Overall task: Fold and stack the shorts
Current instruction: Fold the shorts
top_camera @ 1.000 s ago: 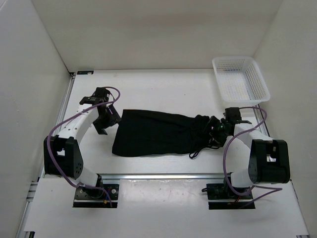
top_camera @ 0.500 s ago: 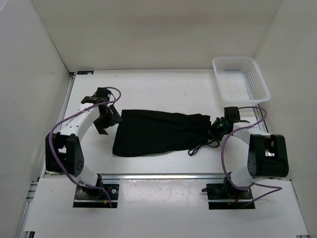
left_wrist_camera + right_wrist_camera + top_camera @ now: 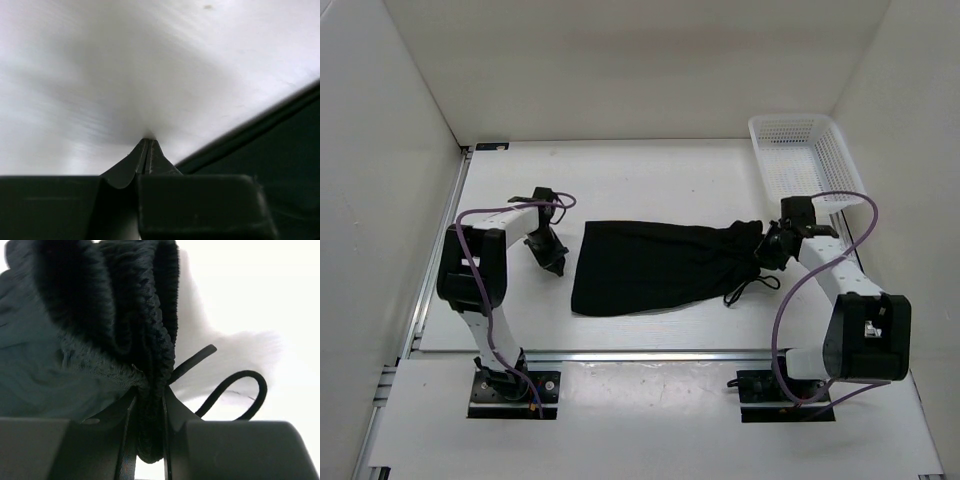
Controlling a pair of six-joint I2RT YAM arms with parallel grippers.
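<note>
Right hand [image 3: 147, 405] pinching bunched waistband of black shorts [image 3: 655, 265], drawstring [image 3: 235, 390] dangling just beside. Left hand [image 3: 147, 146] closed tight, empty, hem just beside its tips. Best bet: reopen left, slide onto hem, pinch, then fold with both ends level.

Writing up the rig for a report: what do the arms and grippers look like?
Both the left arm and right arm have white links, boxy black joint housings and a looping purple cable. The left gripper and right gripper are black, with thin tapering fingers.

Blurred table [image 3: 125, 65] beyond left hand [image 3: 148, 144]
</note>
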